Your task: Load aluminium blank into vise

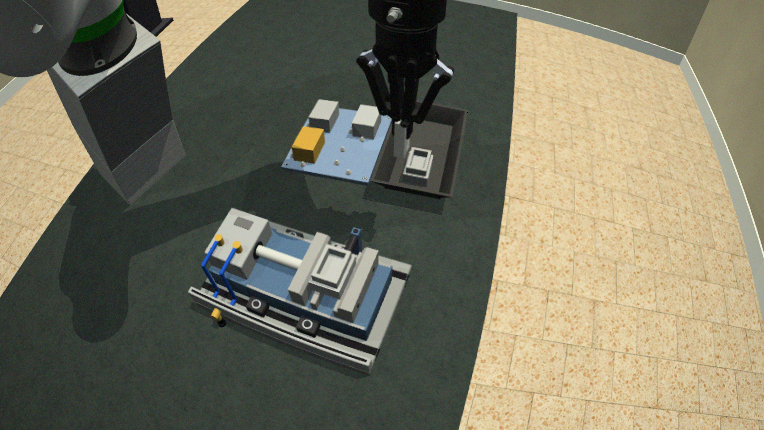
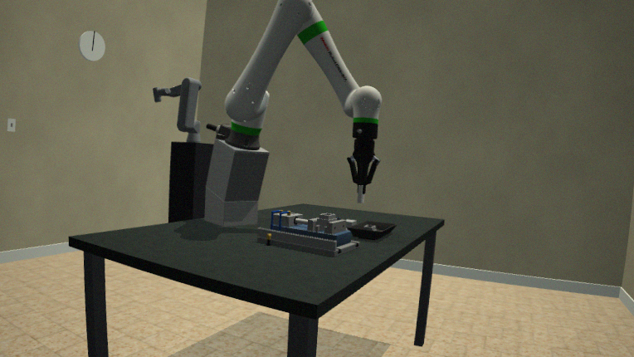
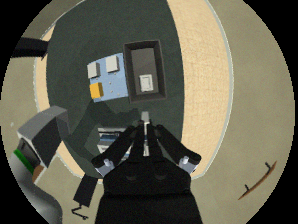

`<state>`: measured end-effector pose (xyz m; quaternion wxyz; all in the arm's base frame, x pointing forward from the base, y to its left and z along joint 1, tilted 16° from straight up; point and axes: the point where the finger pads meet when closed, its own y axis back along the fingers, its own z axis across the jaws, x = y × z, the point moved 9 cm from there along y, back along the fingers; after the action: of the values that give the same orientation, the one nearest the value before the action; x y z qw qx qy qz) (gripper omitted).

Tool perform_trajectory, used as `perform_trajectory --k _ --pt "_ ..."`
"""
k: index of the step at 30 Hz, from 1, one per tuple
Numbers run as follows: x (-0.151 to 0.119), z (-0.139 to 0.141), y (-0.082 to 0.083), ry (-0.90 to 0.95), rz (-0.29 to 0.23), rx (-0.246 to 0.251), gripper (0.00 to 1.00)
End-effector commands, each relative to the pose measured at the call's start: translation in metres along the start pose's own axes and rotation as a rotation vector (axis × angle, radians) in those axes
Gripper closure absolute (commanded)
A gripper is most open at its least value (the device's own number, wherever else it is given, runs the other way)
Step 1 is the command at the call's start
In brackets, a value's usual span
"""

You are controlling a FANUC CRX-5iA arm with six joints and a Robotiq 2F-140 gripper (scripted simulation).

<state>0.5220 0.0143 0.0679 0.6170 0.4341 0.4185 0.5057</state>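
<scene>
My gripper (image 1: 402, 139) is shut and empty, hanging high above the near edge of the dark outfeed tray; it also shows in the exterior view (image 2: 361, 196) and the wrist view (image 3: 145, 121). One finished part (image 1: 418, 165) lies in the tray, pocket up. Another finished part (image 1: 332, 267) sits in the vise (image 1: 304, 280) between the jaws, pocket up. The blue infeed plate (image 1: 337, 145) carries two aluminium blanks (image 1: 323, 114) (image 1: 366, 121) at its far side and a brass blank (image 1: 307, 144) at its left.
The robot's grey pedestal (image 1: 114, 106) stands at the back left of the table. Blue hoses (image 1: 219, 267) run from the vise's left end block. The table's edge lies right of the tray.
</scene>
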Motion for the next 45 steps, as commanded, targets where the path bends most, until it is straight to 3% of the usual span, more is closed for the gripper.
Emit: perform_trajectory --k 1,15,28,38,40,41,45 --pt "0.000 0.000 0.008 0.000 0.000 0.000 1.00" --pt "0.000 0.000 0.034 0.000 0.000 0.000 1.00" --pt "-0.003 0.001 0.037 0.000 0.000 0.001 1.00" --pt "-0.105 0.011 0.031 -0.003 0.000 0.020 1.00" --pt "-0.105 0.011 0.031 -0.003 0.000 0.020 1.00" --pt "-0.131 0.011 0.030 -0.003 0.001 0.022 1.00" --pt "-0.165 0.009 0.029 -0.004 0.002 0.023 1.00"
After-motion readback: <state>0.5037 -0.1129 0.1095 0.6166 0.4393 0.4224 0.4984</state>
